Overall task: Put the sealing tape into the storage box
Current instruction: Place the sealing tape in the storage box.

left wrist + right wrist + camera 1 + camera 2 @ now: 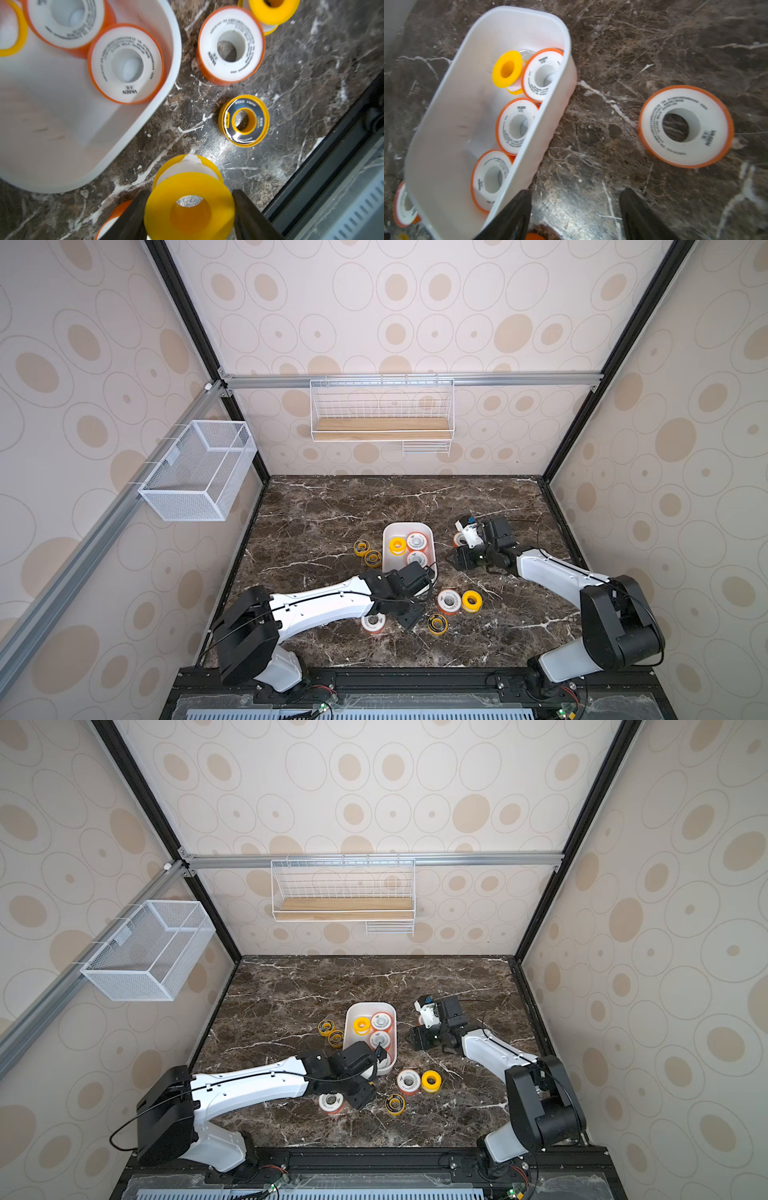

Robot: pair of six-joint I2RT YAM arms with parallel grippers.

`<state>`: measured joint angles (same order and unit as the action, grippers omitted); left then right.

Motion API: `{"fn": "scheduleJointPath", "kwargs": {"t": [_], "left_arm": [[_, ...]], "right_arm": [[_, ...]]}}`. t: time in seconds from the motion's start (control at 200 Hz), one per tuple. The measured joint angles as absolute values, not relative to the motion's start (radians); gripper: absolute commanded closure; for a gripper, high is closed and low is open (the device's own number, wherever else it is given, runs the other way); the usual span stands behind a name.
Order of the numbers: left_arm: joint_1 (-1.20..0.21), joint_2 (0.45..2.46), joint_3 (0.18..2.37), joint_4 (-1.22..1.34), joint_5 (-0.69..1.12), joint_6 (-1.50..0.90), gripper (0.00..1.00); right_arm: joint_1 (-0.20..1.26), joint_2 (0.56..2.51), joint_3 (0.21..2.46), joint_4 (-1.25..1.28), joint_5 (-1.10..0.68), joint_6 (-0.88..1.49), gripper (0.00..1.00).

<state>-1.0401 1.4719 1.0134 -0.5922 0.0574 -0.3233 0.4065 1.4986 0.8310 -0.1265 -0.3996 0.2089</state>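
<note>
The storage box (386,548) is a white tub in the middle of the marble top. Several sealing tape spools lie in it, among them a yellow one (397,545) and an orange one with a white face (417,541). My left gripper (189,207) is shut on a plain yellow spool (187,193) just outside the box's near end (174,41). In the top views this gripper (409,614) hides that spool. My right gripper (575,216) is open and holds nothing, low over the marble beside the box's right wall (550,116). An orange spool (685,126) lies ahead of it.
More spools lie loose: two yellow-and-black ones (368,553) left of the box, and an orange (449,601), a yellow (472,600), a yellow-and-black (437,623) and another orange (372,623) near the front. A mesh basket (199,472) and a wire rack (381,414) hang on the walls.
</note>
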Motion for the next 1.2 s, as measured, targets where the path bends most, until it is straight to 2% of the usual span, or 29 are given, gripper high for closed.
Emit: {"fn": "scheduleJointPath", "kwargs": {"t": [0.21,0.305,0.481,0.741,1.202], "left_arm": [[-0.937,1.436,1.097,-0.615,0.026,-0.331,0.35],[-0.9,1.446,1.155,-0.64,-0.012,-0.334,0.35],[-0.839,1.525,1.254,-0.658,-0.063,-0.336,0.35],[-0.776,1.642,1.309,-0.675,-0.094,-0.33,0.35],[-0.757,1.771,1.383,-0.67,-0.115,-0.294,0.36]], "right_arm": [[0.406,1.536,0.845,-0.093,-0.572,0.21,0.35],[0.406,1.568,0.856,-0.083,-0.608,0.22,0.42],[0.408,1.611,0.867,-0.075,-0.655,0.248,0.47],[0.44,1.652,0.921,-0.088,-0.634,0.257,0.56],[0.458,1.686,0.953,-0.106,-0.574,0.265,0.62]]}}
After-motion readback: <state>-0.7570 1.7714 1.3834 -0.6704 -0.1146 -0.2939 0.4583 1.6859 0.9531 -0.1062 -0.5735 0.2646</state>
